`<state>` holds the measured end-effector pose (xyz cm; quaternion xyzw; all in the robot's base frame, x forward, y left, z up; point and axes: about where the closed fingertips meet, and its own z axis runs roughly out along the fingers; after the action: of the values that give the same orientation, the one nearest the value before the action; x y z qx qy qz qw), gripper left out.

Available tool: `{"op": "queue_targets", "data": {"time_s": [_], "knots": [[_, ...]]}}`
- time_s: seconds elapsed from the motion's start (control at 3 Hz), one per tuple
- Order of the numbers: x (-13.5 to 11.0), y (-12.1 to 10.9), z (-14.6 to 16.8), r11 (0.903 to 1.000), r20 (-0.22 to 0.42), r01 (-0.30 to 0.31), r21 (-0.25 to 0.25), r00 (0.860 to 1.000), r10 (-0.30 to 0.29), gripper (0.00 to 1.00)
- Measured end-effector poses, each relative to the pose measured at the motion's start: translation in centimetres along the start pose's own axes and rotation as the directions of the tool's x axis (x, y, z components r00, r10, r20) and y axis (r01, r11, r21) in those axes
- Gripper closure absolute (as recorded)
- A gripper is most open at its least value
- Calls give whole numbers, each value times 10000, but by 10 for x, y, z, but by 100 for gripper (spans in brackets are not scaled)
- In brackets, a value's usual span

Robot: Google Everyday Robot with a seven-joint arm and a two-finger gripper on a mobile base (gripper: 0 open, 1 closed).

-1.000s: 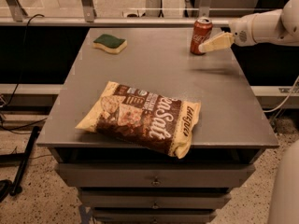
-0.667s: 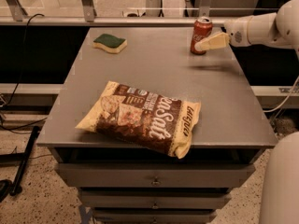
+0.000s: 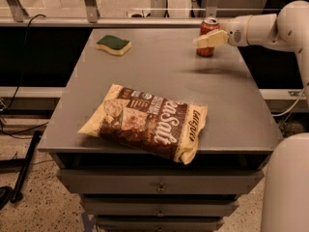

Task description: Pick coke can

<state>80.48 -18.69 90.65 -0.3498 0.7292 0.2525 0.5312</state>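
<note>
On the table, far right corner: coke can, upright. Across its front, reaching in from the right: gripper, overlapping the can's middle; impossible to tell whether clamped on it or merely hanging before it. Nearer the front edge: chip bag, lying flat. Far left: green sponge.

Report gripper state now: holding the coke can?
Gripper: at the coke can, far right of the table; open, closed or holding cannot be told.
</note>
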Motion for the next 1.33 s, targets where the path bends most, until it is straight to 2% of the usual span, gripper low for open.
{"op": "queue_targets", "data": {"time_s": [0.33, 0.67, 1.0, 1.33], "knots": [[-23, 32, 2, 9965, 492, -146, -828, 9986, 187, 0], [-45, 68, -1, 9846, 878, -167, -1738, 9956, 324, 0], [-59, 97, -10, 9696, 1107, -106, -2445, 9931, 388, 0], [-59, 110, -22, 9663, 963, -134, -2572, 9946, 395, 0]]}}
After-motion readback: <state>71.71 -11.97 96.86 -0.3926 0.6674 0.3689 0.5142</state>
